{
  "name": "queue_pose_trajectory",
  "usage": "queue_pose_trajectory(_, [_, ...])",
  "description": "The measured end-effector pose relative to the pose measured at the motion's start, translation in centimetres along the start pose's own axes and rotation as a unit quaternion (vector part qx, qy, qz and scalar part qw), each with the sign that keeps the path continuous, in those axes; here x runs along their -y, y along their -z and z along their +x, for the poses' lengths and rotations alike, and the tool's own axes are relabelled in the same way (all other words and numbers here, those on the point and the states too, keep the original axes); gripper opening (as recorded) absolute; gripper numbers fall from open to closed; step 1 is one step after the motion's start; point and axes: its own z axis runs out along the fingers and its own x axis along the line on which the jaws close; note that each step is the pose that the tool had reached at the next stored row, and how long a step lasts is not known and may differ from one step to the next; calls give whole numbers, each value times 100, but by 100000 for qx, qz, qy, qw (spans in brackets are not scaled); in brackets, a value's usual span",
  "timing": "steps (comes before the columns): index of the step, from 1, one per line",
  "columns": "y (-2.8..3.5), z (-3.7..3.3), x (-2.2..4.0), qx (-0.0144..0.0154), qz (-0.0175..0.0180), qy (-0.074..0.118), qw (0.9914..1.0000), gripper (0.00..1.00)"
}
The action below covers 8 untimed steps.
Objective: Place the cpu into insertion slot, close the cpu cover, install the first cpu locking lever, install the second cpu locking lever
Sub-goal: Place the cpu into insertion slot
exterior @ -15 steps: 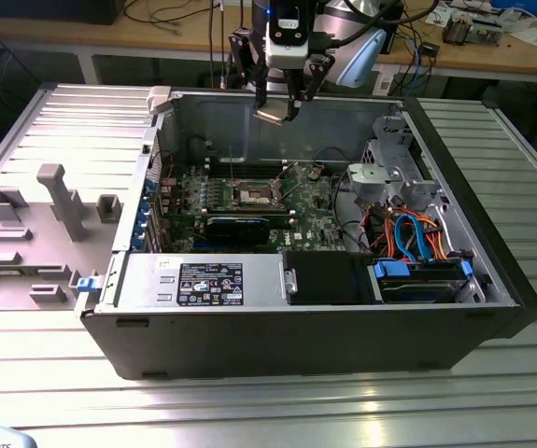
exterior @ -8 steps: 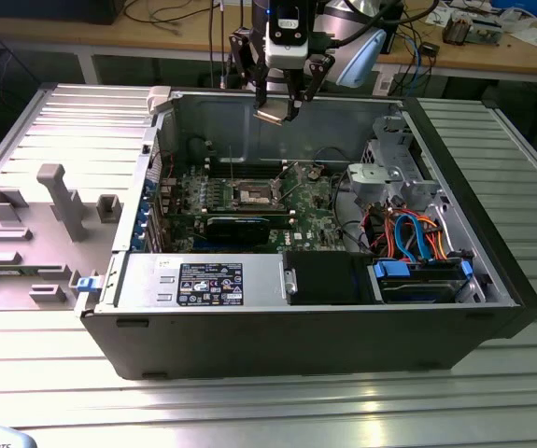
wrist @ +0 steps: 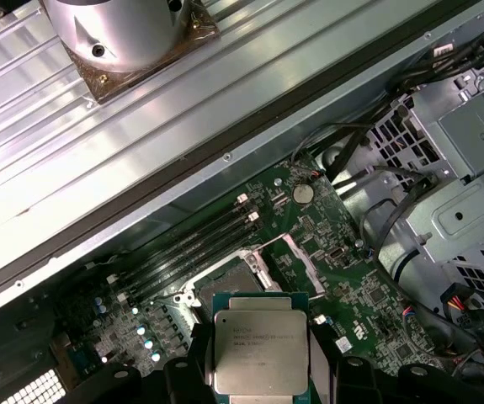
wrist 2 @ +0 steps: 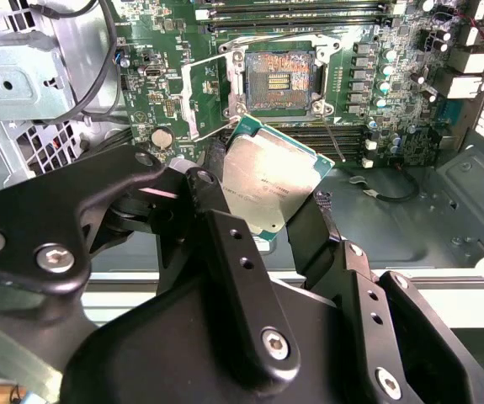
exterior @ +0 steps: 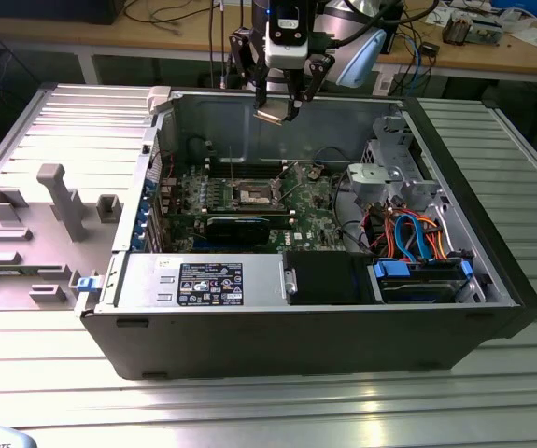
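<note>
Surface: ribbed grey metal table (exterior: 249,411), with a cluttered wooden workbench (exterior: 520,58) behind it.
Computer case (exterior: 296,341): black tower lying on its side on the table, with the interior open to view and the green motherboard (exterior: 317,210) exposed.
Insertion slot (exterior: 252,194): square silver-rimmed socket on the motherboard. In the second wrist view, the insertion slot (wrist 2: 277,80) shows its dark contact field uncovered.
Gripper (exterior: 280,105): black two-finger unit hanging well above the insertion slot, about level with the case's upper rim.
Fingers (wrist 2: 212,210): clenched against opposite edges of the cpu, grasping it.
Cpu (exterior: 275,114): flat square chip with a dull silver top and green edge, held in the air and tilted. It is well apart from the insertion slot, and both wrist views show its metal top (wrist 2: 267,181) (wrist: 260,349).
Memory slots (wrist 2: 292,10): long black rows just beside the insertion slot.
Coin cell (wrist 2: 162,137): round silver disc on the motherboard, near the insertion slot.
Drive cage (exterior: 389,173): perforated silver metal box to the exterior view's right of the insertion slot, with orange and blue cables (exterior: 413,233) next to it.
Fixture tray (exterior: 35,233): grey moulded block outside the case, well apart from the insertion slot on the exterior view's left.
</note>
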Motion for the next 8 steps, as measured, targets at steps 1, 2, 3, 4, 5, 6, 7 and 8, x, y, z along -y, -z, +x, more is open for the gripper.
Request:
queue_pose_trajectory(1, [-1,0,0,22,-7,-260,100000,54])
queue_pose_trajectory(2, [-1,0,0,61,-13,-669,99998,54])
queue_pose_trajectory(3, [-2,0,0,129,-27,-1443,99990,54])
queue_pose_trajectory(4, [-4,0,1,182,-45,-2050,99979,54])
queue_pose_trajectory(5, [-5,0,1,268,-60,-3000,99955,54])
queue_pose_trajectory(6, [-6,0,1,322,-73,-3622,99934,54])
queue_pose_trajectory(7, [-7,0,1,400,-90,-4487,99898,54])
queue_pose_trajectory(8, [-8,0,1,441,-99,-4941,99877,54])
